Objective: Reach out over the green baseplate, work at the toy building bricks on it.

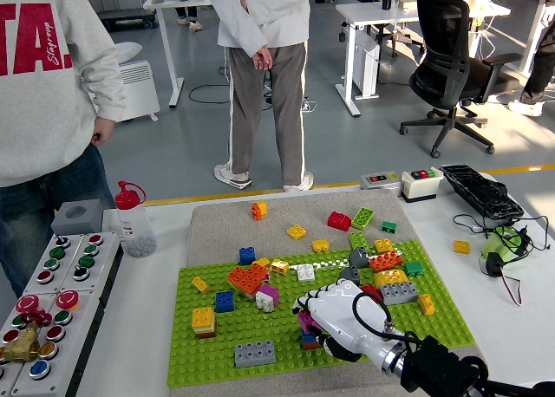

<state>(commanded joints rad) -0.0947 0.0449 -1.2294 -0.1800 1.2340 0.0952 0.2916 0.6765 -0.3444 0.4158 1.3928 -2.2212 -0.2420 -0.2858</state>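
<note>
The green baseplate [260,345] lies on a grey mat in the middle of the table, with several coloured bricks on it. My right hand [323,321], white with a black arm, comes in from the lower right and rests over the plate's middle front. Its fingers are curled on a small purple and red brick stack [307,328], which still touches the plate. An orange brick cluster [247,279], a blue brick [225,301], a yellow-orange brick [203,319] and a grey brick [255,354] sit to its left. The left arm is out of view.
A button panel [48,297] stands at the left edge, a clear bottle with a red cap [132,219] behind it. Loose bricks [338,221] lie on the mat beyond the plate. Cables and a green device [501,245] lie at right. A person in a grey sweatshirt [43,111] stands at far left.
</note>
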